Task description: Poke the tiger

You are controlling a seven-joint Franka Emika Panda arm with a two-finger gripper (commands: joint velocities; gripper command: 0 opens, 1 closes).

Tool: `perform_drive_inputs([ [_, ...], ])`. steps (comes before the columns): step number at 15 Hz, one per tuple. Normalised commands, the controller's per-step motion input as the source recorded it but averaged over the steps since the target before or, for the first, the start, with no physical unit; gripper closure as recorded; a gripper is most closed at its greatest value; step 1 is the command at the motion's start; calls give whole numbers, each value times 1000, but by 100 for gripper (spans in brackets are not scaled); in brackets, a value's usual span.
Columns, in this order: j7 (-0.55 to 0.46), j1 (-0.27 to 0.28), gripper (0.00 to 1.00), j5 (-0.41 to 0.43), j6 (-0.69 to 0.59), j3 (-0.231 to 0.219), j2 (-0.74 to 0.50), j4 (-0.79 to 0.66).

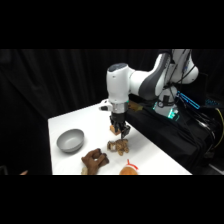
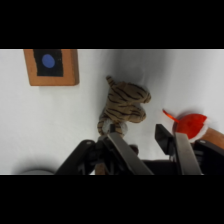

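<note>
The tiger (image 1: 118,146) is a small tan plush with dark stripes, lying on the white table (image 1: 65,125). In the wrist view the tiger (image 2: 122,105) lies just beyond the left fingertip (image 2: 112,136), its lower end touching or partly hidden by that finger. My gripper (image 1: 121,132) hangs straight down, just above the tiger's far side. In the wrist view my gripper (image 2: 145,136) is open, and nothing is between its fingers.
A wooden block (image 2: 51,66) with a black face and a blue dot lies beyond the tiger. A grey bowl (image 1: 70,140) sits at the left, a dark-brown plush toy (image 1: 95,160) in front. An orange-and-white plush toy (image 1: 129,169) lies near the front edge, also visible at the wrist view's right (image 2: 192,125).
</note>
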Motion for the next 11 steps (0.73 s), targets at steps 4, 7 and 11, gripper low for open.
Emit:
perform_drive_inputs([
  [4, 64, -31, 0, -35, -317, 34, -336, 42],
  [7, 62, -36, 0, -6, -358, 53, -297, 94],
  [11, 197, -29, 0, -90, -282, 66, -283, 67],
])
